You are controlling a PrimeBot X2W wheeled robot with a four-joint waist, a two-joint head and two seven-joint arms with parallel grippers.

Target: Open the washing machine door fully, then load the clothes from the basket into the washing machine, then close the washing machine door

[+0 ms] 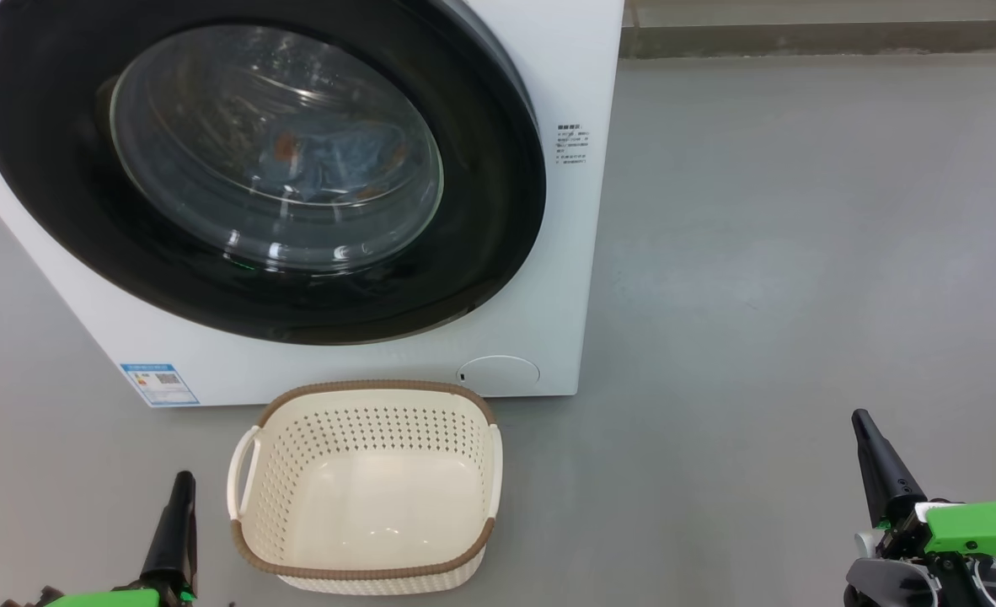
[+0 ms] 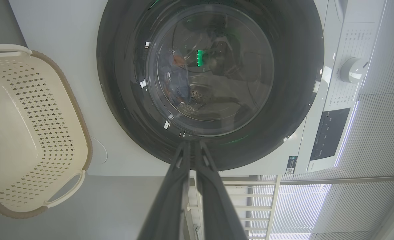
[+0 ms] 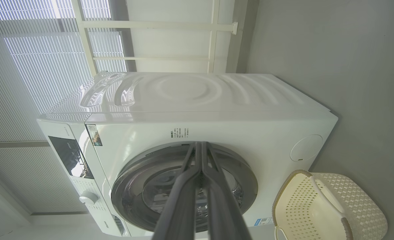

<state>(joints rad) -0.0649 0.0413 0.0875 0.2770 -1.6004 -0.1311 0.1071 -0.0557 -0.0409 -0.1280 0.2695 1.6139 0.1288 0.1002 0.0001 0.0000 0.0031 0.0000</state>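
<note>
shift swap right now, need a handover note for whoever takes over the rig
Grippers: left gripper shut, empty, low beside the basket; right gripper shut, empty, over the floor to the right.
Things: clothes inside the washing machine, visible through the washing machine door; basket empty, in front of the machine.
Done: loading; door looks closed.
Left: seemingly nothing; confirm the latch.

The left gripper [image 1: 183, 482] has long, tapering matte-black fingers [image 1: 171, 535] with rounded tips, set in a bright green plastic housing. The right gripper [image 1: 862, 419] matches it, with the same black fingers, a green block, a small white part and a rounded dark grey casing beneath.
</note>
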